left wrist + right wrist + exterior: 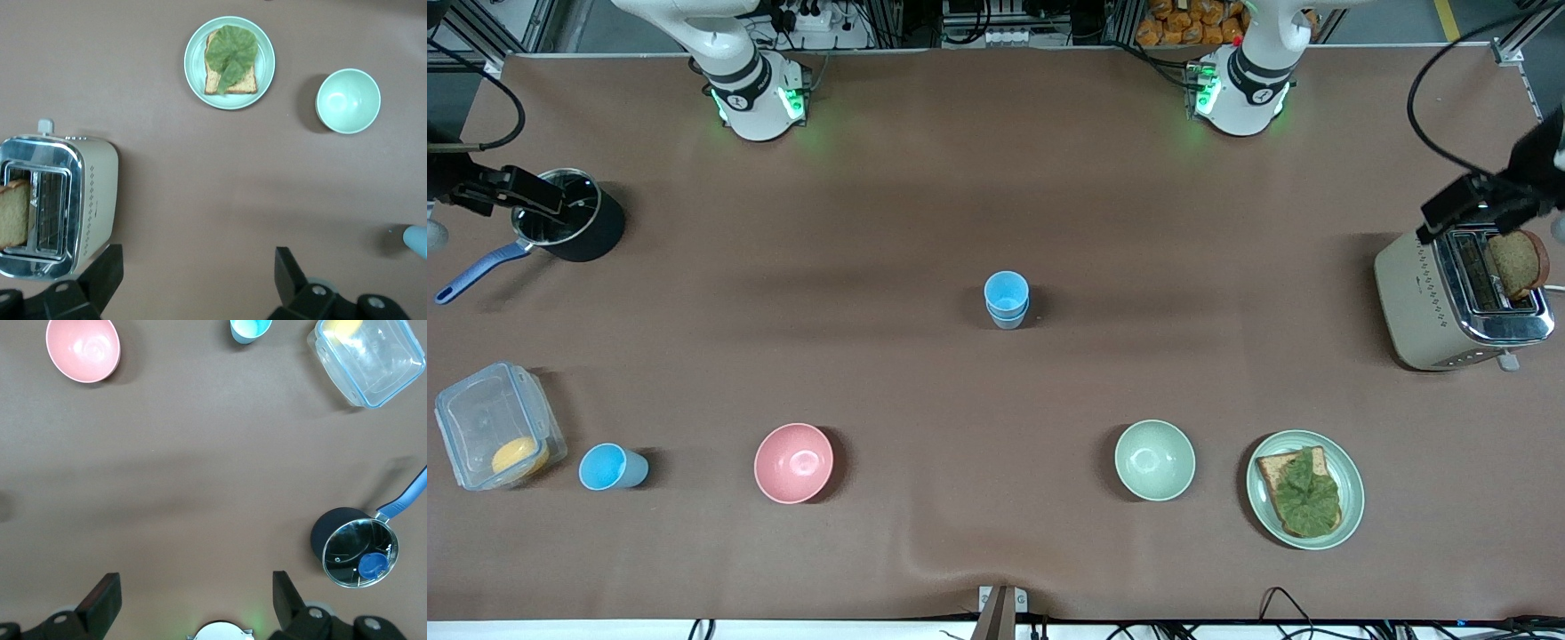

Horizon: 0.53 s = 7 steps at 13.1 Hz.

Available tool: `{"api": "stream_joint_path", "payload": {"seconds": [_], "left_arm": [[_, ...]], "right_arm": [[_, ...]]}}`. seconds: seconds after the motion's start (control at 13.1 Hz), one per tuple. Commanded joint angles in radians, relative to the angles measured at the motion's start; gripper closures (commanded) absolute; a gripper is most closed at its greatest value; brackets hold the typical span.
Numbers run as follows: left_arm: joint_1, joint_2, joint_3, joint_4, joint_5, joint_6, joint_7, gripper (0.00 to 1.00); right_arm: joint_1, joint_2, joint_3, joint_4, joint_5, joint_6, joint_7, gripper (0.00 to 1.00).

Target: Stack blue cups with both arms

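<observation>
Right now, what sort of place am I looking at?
Probably a robotics lab staged like a kitchen: two arms bolted to a table, with a toaster, a saucepan and blue cups set out.

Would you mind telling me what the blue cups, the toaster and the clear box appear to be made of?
Blue cups: likely plastic, matte, evenly coloured, thin-walled.
Toaster: cream body, perhaps painted metal or plastic, with a shiny, mirror-like chromed top.
Clear box: transparent plastic, judging by its blue-tinted rim and see-through walls.
</observation>
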Motion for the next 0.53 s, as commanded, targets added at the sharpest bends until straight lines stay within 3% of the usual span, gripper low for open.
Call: {"api": "stream_joint_path", "payload": {"seconds": [0.0, 0.46], "left_arm": [[0.004, 0.030, 0.004, 0.065, -0.019, -0.046, -0.011, 0.00], [0.004, 0.028, 0.004, 0.067, -0.014, -0.047, -0.004, 0.00]], "right_arm": [[-0.013, 0.007, 0.013, 0.015, -0.011, -0.013, -0.002, 0.00], [-0.016, 0.007, 0.013, 0.015, -0.011, -0.013, -0.003, 0.00]]}}
